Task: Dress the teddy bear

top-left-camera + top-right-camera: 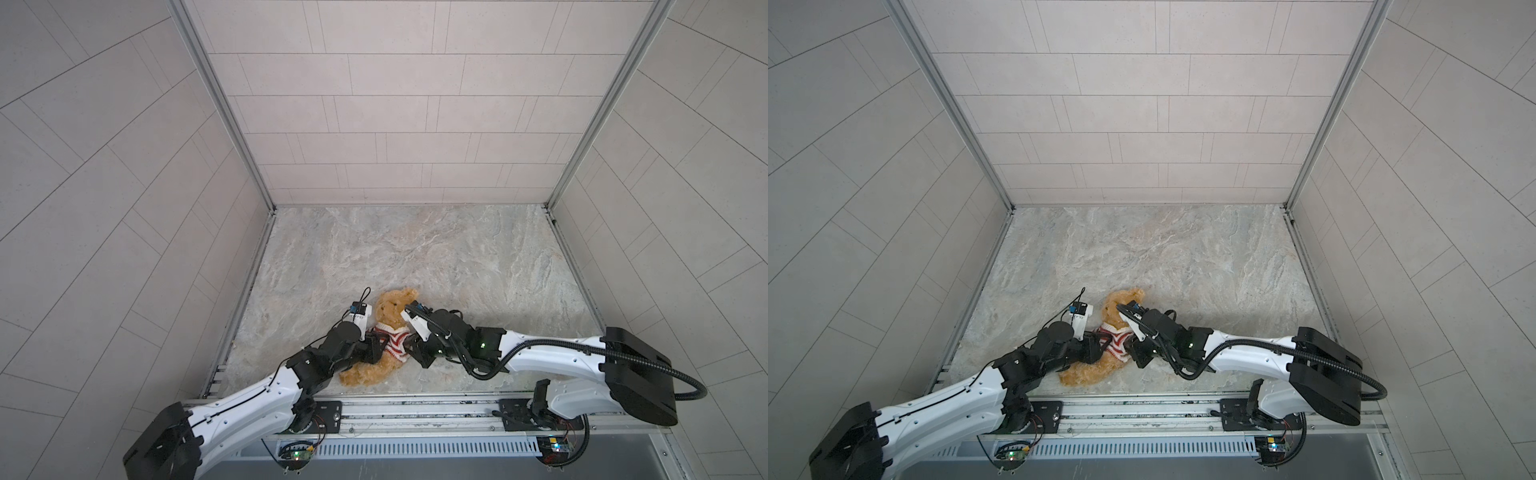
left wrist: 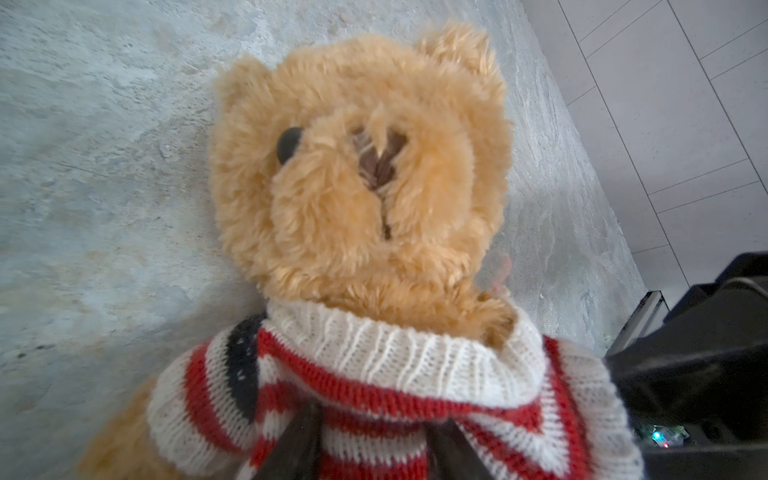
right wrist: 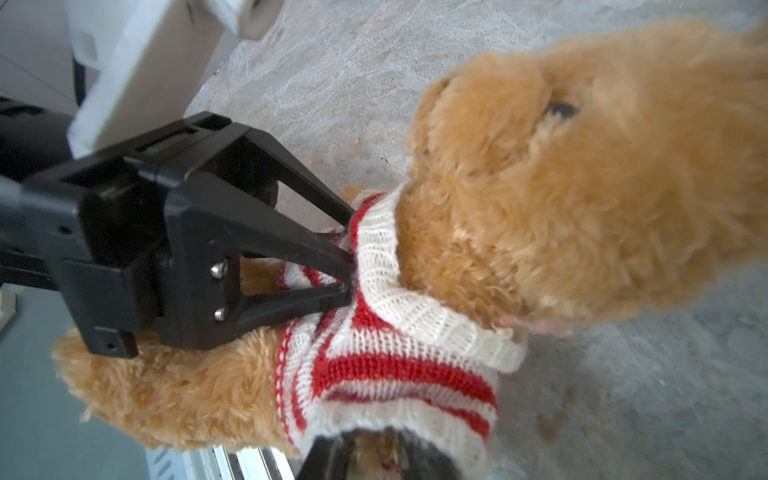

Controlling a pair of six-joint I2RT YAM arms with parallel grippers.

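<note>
Plainly the teddy bear (image 1: 390,309) lies just behind the front rail (image 1: 415,409), legs half hidden by the left arm (image 1: 324,361); left gripper (image 3: 351,249) pinches the sweater (image 3: 386,357) shoulder. Right gripper (image 3: 374,457) tips sit under the hem, cut off — grip unreadable

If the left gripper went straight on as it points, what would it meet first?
The red-and-white striped knitted sweater: the left gripper touches it beside the collar, apparently pinching it. Right behind is the fluffy golden-brown teddy bear.
</note>
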